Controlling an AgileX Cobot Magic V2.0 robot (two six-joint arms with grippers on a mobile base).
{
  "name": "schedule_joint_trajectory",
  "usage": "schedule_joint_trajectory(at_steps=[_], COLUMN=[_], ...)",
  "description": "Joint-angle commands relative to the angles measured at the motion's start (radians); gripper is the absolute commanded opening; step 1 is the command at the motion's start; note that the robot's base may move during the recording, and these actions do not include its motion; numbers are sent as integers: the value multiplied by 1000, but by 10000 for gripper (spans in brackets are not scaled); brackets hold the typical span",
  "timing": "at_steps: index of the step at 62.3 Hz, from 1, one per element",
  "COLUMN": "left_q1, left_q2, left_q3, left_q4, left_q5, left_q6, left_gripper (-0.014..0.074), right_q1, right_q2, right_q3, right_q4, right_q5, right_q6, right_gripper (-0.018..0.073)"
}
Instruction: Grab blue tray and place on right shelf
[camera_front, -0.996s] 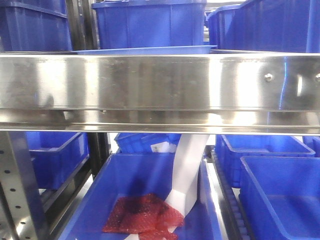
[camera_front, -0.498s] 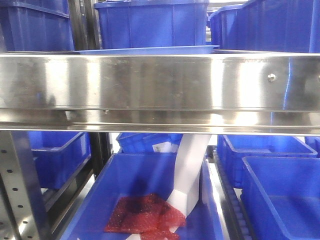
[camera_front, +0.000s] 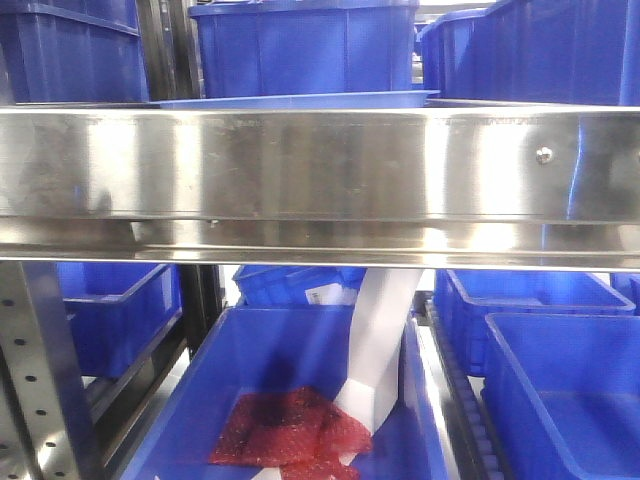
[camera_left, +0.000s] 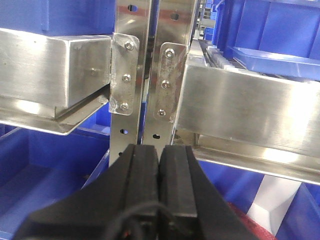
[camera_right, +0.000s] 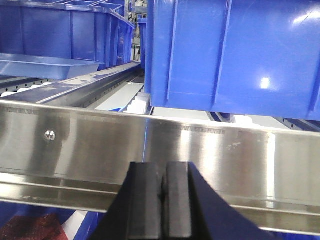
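Blue tray (camera_front: 295, 100) sits on the upper level of the right shelf (camera_front: 320, 165), just behind the wide brushed front rail; front view shows only its flared rim above the rail. Left wrist view catches the tray (camera_left: 280, 55) at upper right, resting flat on the shelf level behind the rail; right wrist view has it (camera_right: 47, 65) at far left on the same level, beside a roller track. Left gripper (camera_left: 159, 165) has its jaws pressed together with nothing between them, facing the paired perforated uprights (camera_left: 150, 75) where two shelf rails meet at bolted brackets. Right gripper (camera_right: 165, 190) also has jaws together and empty, sitting in front of the steel rail (camera_right: 160, 145), well apart from the tray. Neither gripper touches the tray. Deep dark-blue storage bins (camera_front: 300, 45) stand behind the tray on the upper level; one large bin (camera_right: 235, 55) fills the upper right of the right wrist view. On the lower level, an open blue bin (camera_front: 290, 400) holds a red mesh bag (camera_front: 290, 430) and a white strip (camera_front: 375, 340) leaning against its side. More blue bins (camera_front: 555, 380) sit to the right.
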Motion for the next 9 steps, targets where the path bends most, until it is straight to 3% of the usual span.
schedule_joint_trajectory(at_steps=[1, 9], left_q1=[-1, -1], left_q2=[-15, -15], left_q3=[30, 30], left_q4=[-8, -8], left_q5=[-81, -81], left_q6=[2, 2], left_gripper=[-48, -48], right_q1=[-5, -5], right_q2=[-21, -21], right_q3=[-24, -24], right_q4=[4, 4], right_q5=[-94, -94], right_q6=[-11, -11], right_gripper=[58, 58])
